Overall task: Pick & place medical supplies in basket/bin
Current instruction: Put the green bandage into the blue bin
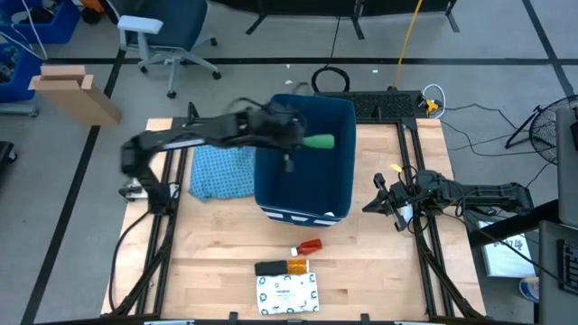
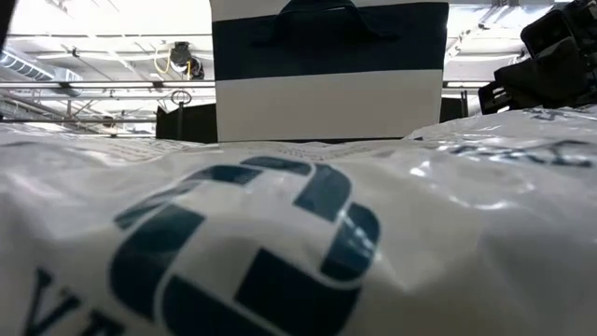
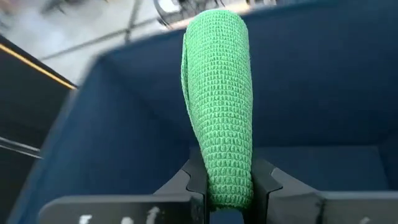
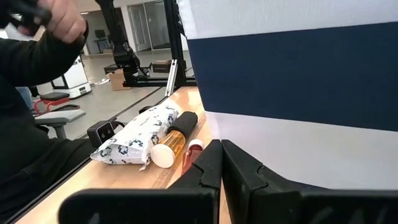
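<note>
My left gripper [image 1: 296,138] reaches from the table's left over the open dark-blue bin [image 1: 336,185] and is shut on the green cylinder [image 1: 319,141], a knitted roll. On the near part of the table lie the slim red tube [image 1: 309,246], the dark bottle with the orange label [image 1: 282,267] and the flat white packet with dark blue print [image 1: 287,293]. That packet [image 2: 280,233] fills the low view's foreground, with the bin's white-striped side [image 2: 326,103] behind it. My right gripper [image 4: 221,163] waits shut at the table's right, beside the bin. My left gripper pinches the green roll by one end [image 3: 229,186] between its two fingers [image 3: 194,180]. The roll runs on past the fingertips in line with them. In the high view it points level toward the table's right. It hangs clear above the bin's opening, touching nothing else.
A light blue patterned cloth [image 1: 221,171] lies on the table just left of the bin. A person in dark clothes [image 4: 31,93] stands beyond the table's near edge. Metal rails [image 1: 424,235] run along the table's sides, and bare wood [image 1: 208,244] lies between the bin and the supplies.
</note>
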Controlling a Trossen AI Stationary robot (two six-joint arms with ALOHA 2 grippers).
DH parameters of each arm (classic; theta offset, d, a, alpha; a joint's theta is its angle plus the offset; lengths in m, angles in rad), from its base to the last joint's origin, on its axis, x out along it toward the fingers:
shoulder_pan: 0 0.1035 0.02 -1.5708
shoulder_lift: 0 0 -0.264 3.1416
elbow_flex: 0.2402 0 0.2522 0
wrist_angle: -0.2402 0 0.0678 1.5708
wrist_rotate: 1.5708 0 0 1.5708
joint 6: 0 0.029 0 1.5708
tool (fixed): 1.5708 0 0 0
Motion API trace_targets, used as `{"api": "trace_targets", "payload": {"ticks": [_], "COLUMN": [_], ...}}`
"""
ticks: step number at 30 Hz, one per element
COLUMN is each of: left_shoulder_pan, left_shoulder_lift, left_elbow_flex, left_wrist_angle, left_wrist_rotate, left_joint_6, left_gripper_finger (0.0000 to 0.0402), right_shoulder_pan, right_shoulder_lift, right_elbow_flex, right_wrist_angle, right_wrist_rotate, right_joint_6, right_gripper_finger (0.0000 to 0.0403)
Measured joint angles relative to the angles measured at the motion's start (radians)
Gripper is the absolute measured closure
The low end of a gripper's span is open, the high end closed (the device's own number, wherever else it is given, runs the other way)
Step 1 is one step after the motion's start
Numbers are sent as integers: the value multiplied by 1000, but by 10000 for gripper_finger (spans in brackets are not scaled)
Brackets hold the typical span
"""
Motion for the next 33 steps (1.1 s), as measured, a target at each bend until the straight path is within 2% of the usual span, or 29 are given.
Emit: {"api": "trace_targets", "payload": {"ticks": [4, 7, 16, 26, 29, 33], "left_shoulder_pan": [5, 0, -48, -93, -97, -97], "left_shoulder_lift": [122, 183, 299, 364, 365, 324], "left_elbow_flex": [29, 29, 23, 23, 23, 24], "left_wrist_angle": [-1, -11, -20, -29, -24, -23], "left_wrist_rotate": [11, 60, 78, 98, 84, 22], "left_joint_6": [0, -11, -7, 7, 19, 7], "left_gripper_finger": [352, 352, 352, 350, 332, 277], "right_shoulder_pan": [0, 0, 0, 0, 0, 0], "right_shoulder_lift": [0, 0, 0, 0, 0, 0], "right_elbow_flex": [0, 0, 0, 0, 0, 0], "right_wrist_angle": [-3, -5, -6, -6, -6, -5], "right_wrist_rotate": [-2, -2, -2, -3, -3, -3], "right_joint_6": [0, 0, 0, 0, 0, 0], "right_gripper_finger": [403, 403, 403, 403, 403, 403]}}
